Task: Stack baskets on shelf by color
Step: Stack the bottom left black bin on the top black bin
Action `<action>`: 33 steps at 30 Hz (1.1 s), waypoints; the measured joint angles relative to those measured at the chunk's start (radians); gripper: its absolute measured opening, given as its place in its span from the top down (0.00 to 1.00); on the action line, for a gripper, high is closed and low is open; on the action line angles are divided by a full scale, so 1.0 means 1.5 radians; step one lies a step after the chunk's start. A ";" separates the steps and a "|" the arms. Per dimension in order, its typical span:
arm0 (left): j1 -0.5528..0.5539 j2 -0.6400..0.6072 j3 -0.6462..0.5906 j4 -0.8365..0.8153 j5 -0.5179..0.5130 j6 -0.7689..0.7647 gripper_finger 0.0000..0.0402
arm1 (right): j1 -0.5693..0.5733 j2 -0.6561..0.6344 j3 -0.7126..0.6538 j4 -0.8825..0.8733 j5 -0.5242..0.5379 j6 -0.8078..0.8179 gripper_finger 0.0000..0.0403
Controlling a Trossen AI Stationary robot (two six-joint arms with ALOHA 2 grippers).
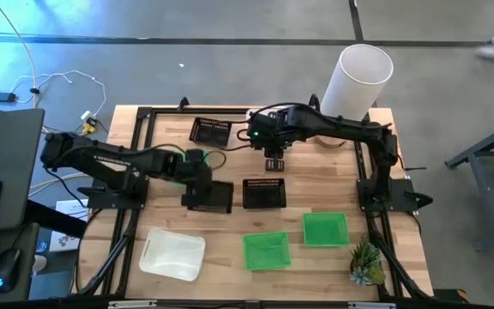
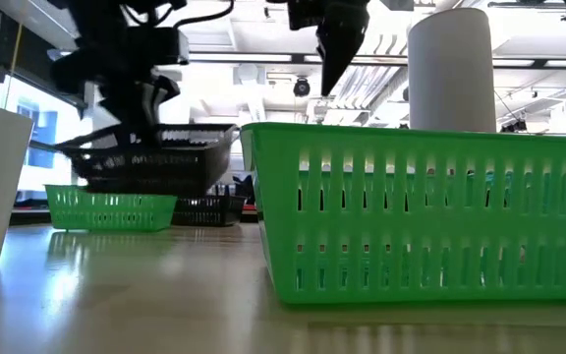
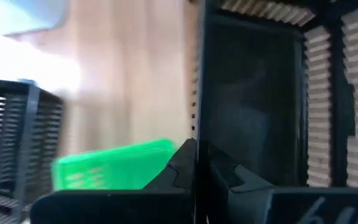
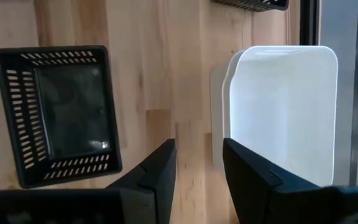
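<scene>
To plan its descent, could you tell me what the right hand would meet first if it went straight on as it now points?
Probably bare tabletop: the open right hand aims between a black basket and the white baskets.

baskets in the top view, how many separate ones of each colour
black baskets: 3
green baskets: 2
white baskets: 1 nested pile, number inside unclear
total: 6, counting the pile as 1

My left gripper (image 1: 202,193) covers most of the black basket (image 1: 217,197) it clamps. Wrist view: that basket blurred, cropped at twelve and three o'clock. White baskets (image 4: 284,112) cropped at six.
</scene>
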 joint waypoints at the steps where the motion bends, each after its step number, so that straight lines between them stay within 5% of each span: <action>1: 0.015 0.000 0.007 -0.013 -0.001 0.012 1.00 | 0.001 -0.001 0.000 -0.004 0.000 0.005 0.71; 24: 0.411 0.001 0.150 -0.055 0.113 0.347 1.00 | 0.003 -0.016 0.000 -0.062 0.003 0.041 0.71; 33: 0.505 0.001 0.160 -0.056 0.116 0.392 1.00 | 0.034 -0.063 0.000 -0.075 0.012 0.090 0.71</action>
